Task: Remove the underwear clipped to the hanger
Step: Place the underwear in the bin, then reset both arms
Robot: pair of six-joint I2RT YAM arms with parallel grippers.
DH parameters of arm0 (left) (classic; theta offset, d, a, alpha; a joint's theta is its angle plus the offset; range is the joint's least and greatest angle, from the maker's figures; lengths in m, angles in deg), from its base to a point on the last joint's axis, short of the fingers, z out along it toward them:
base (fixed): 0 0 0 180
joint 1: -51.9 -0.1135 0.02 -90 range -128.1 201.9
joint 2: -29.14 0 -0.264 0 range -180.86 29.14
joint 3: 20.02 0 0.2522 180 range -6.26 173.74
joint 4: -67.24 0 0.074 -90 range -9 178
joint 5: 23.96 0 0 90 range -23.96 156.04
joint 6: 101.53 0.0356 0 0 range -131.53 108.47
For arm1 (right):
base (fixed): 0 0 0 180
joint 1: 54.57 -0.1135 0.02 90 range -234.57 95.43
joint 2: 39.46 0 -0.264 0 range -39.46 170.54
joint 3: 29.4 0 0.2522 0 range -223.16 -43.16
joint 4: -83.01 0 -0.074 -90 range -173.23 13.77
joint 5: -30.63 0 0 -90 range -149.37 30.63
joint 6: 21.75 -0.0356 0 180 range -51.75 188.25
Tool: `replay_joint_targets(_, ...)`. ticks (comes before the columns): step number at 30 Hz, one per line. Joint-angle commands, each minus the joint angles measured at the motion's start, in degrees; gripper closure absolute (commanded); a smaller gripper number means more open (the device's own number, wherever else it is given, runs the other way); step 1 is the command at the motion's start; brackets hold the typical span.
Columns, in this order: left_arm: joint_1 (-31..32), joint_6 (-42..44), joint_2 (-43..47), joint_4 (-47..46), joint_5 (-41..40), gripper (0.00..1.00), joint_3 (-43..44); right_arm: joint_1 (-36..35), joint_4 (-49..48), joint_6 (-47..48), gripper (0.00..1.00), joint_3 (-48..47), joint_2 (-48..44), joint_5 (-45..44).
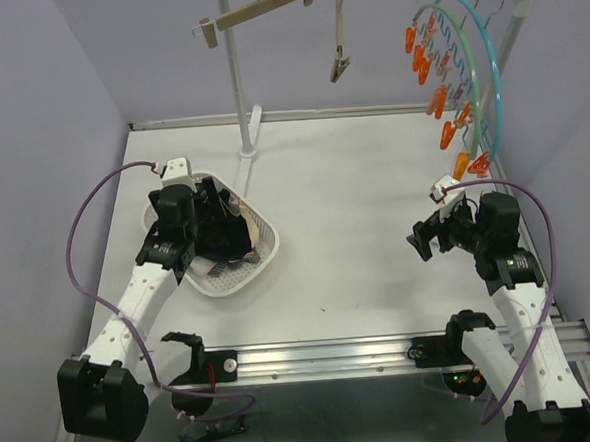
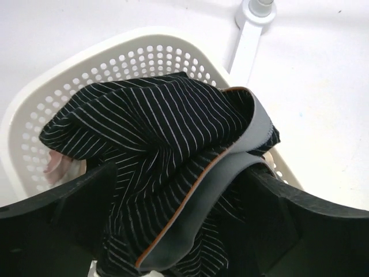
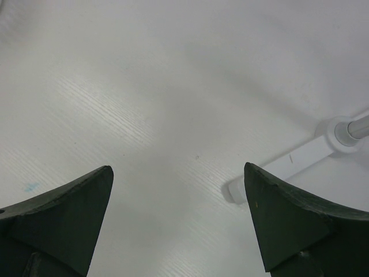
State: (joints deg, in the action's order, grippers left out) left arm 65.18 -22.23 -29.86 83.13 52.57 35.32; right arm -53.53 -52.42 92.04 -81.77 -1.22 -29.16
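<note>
White table (image 1: 375, 226), lilac walls (image 1: 36, 87); basket (image 2: 115, 63) holds underwear (image 2: 155, 138), seemingly several.

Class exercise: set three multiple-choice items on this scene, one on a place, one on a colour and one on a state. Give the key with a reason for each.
1. Where does the black striped garment lie?
A draped over the right arm
B in the white basket
C pegged up overhead

2. What colour are the clips on the round hanger?
A orange
B green
C white

3. How does the right gripper stand?
A shut on cloth
B shut on a peg
C open, holding nothing

Key:
1 B, the left wrist view shows it bunched inside the perforated rim.
2 A, they show orange in the top view.
3 C, its fingers stand wide apart over the table with nothing between them.
</note>
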Motion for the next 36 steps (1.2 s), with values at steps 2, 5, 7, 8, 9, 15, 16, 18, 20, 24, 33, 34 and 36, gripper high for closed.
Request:
replay_joint_targets(2, -0.27, 0.42, 7.58, 2.35, 1.43, 0.01, 2.45, 0.54, -2.77, 0.91, 0.00, 0.64, -0.97, 0.37)
replay_joint_targets(5, -0.27, 0.59, 10.39, 4.81, 3.45, 0.01, 3.85, 0.63, -2.68, 1.26, 0.00, 0.64, -1.32, 0.46)
replay_joint_targets(7, -0.27, -0.28, 11.10, 7.08, 5.91, 0.01, 4.82, 0.63, -2.68, 1.35, 0.00, 0.64, -1.85, 0.46)
replay_joint_targets(8, -0.36, -0.72, 11.19, 7.79, 6.96, 0.01, 5.17, 0.63, -2.68, 1.43, 0.00, 0.55, -2.11, 0.46)
replay_joint_targets(9, -0.27, -1.86, 11.28, 9.02, 8.97, 0.01, 5.52, 0.72, -2.60, 1.52, 0.00, 0.55, -2.38, 0.46)
replay_joint_targets(15, -0.27, -4.33, 12.59, 12.54, 17.16, 0.01, 7.11, 0.72, -0.67, 2.66, 0.00, -0.59, -2.82, 1.51)
replay_joint_targets(16, -0.27, -4.50, 13.64, 13.07, 17.60, 0.01, 7.28, 0.72, 0.30, 2.84, 0.00, -0.76, -2.82, 2.29)
replay_joint_targets(18, -0.27, -4.33, 15.14, 13.51, 17.96, 0.01, 7.37, 0.72, 1.18, 3.01, 0.00, -1.55, -2.91, 2.65)
replay_joint_targets(20, -0.27, -3.28, 17.59, 13.34, 18.22, 0.01, 7.37, 0.72, 2.76, 2.49, 0.00, -2.17, -2.73, 2.74)
replay_joint_targets(24, -0.27, -0.64, 20.77, 11.50, 21.11, 0.01, 5.88, 0.72, 4.17, -0.05, 0.00, -3.48, -1.59, 2.48)
replay_joint_targets(33, -0.27, 2.78, 23.40, 5.45, 21.65, 0.01, 6.23, 0.72, 3.74, -5.33, 0.00, -6.48, -0.62, -5.86)
replay_joint_targets(34, -0.27, 3.31, 23.41, 5.43, 22.00, 0.01, 5.79, 0.72, 3.56, -6.03, 0.00, -6.65, -0.62, -5.87)
replay_joint_targets(36, -0.27, 5.24, 24.90, 0.61, 22.44, 0.01, 4.04, 0.72, 2.86, -8.05, 0.00, -6.92, -0.97, -7.62)
